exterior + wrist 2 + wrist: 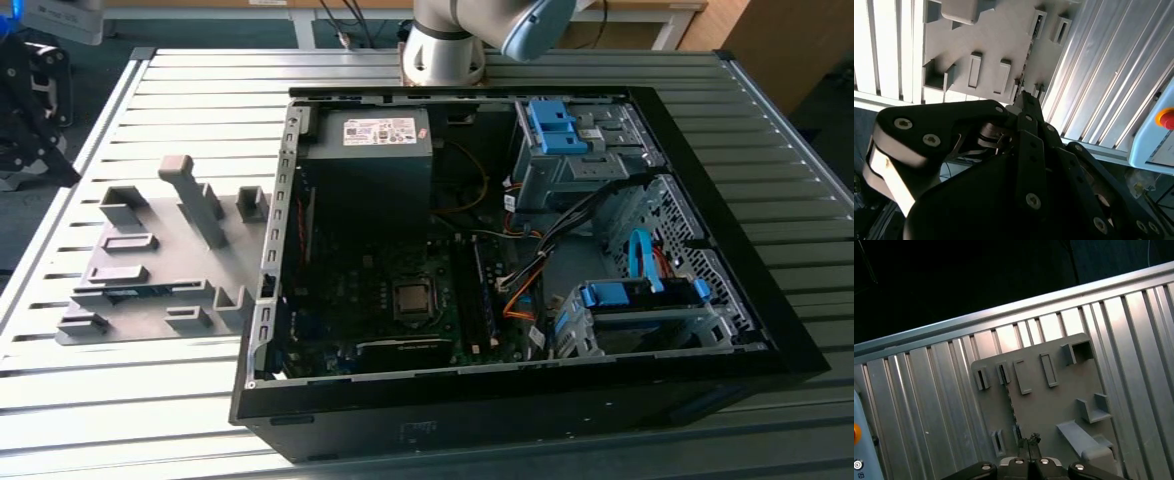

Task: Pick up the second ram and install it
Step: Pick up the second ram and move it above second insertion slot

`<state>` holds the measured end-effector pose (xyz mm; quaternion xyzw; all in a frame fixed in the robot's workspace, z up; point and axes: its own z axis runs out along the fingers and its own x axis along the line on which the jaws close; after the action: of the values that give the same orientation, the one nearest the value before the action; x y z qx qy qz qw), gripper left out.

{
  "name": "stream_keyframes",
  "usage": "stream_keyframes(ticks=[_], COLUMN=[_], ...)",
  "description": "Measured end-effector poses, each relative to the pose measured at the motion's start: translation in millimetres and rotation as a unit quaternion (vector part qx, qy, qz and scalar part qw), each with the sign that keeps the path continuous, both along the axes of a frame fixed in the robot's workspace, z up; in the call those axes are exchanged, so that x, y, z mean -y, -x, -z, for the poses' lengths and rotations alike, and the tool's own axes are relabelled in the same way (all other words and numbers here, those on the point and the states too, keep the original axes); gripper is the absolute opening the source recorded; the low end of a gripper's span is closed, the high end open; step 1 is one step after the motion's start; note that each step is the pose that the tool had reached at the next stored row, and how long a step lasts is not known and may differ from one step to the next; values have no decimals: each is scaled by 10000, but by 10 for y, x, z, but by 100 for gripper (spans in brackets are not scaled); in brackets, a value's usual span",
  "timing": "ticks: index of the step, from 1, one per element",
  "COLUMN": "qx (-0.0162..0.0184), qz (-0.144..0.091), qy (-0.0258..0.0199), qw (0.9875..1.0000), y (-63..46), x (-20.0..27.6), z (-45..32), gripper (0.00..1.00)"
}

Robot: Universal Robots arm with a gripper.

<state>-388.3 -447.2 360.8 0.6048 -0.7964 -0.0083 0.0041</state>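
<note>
Gripper: black linked gripper (1029,440), fingertips drawn together and clenched, hanging above the holder plate; in the second wrist view its dark linkage narrows to one point (1026,97).
Holder plate: flat grey plastic holder plate (1054,405) with raised blocks, narrow slots and a stepped edge. It lies on the counter and shows in both wrist views (999,35). In the exterior view it sits (174,250) just beside the computer case, on the exterior view's left.
Second ram: long, thin blue-green circuit-board stick (140,291), resting in the holder plate toward its near end in the exterior view. It is outside the case and no gripper touches it.
Dark strip: in the first wrist view a thin, notched dark strip (1011,407) runs along the plate's step, near the gripper tips. Whether it is the same stick seen edge-on cannot be told.
Counter: ribbed silver aluminium counter (120,420) of long parallel slats, carrying the plate and the case.
Control box: pale blue-grey box (1154,145) with a red button on a yellow ring, at the counter's edge in the second wrist view.
Computer case: black metal tower case (534,425) lying on its side with the panel off. Inside are a dark motherboard (400,300), a black power supply with a pale label (367,160), bright blue drive brackets (554,125) and orange and black cables (527,290).
Arm base: silver-grey round arm base (447,50) with a blue-grey joint cap, standing behind the case at the far side of the counter.
</note>
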Motion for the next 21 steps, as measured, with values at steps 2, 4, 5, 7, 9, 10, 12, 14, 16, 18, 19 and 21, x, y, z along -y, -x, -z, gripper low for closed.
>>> stream_keyframes(ticks=[2, 4, 5, 7, 9, 10, 12, 14, 16, 18, 19, 21], qx=[14, 17, 16, 15, 14, 14, 15, 15, 15, 15, 15, 15], qz=[0, -1, -8, -76, -181, -189, -190, -190, -190, -190, -190, -190], qy=[-12, -16, -17, -18, -18, -18, -18, -19, -19, -19, -18, -19], qw=[10000, 10000, 10000, 10000, 9998, 9998, 9998, 9998, 9998, 9998, 9998, 9998], y=[19, 24, 25, 26, 26, 26, 26, 26, 26, 26, 26, 26], x=[4, 7, 9, 12, 13, 13, 13, 13, 13, 13, 13, 14], z=[6, 11, 15, 21, 23, 23, 24, 25, 25, 26, 26, 29], gripper=[11, 11, 11, 11, 11, 11, 11, 11, 11, 11, 11, 11])
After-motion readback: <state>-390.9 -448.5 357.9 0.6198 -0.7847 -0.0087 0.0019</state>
